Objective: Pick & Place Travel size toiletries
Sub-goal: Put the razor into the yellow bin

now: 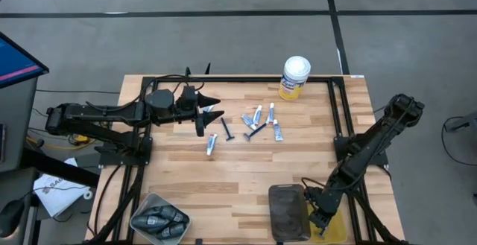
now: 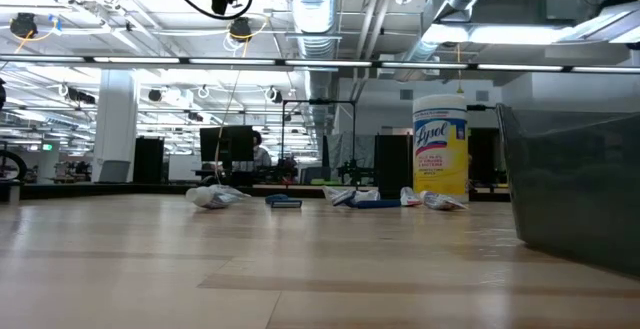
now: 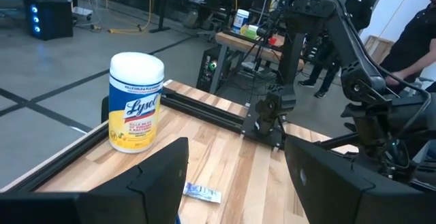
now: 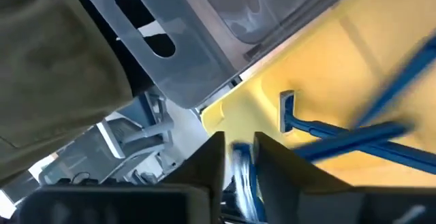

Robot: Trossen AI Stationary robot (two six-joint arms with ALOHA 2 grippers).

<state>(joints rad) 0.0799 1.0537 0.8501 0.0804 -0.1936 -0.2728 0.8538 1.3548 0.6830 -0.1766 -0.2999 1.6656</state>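
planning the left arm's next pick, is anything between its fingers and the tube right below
Nothing visible. The left gripper hangs open above the table, and the white tube lies on bare wood in the gap between its fingers. The yellow canister stands off to the side, well clear.

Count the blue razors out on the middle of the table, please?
2. One razor lies near the left gripper, the other razor among the white tubes. Tubes may hide more.

L gripper open, hovering mid-table; R gripper low at near edge, fingers nearly together.
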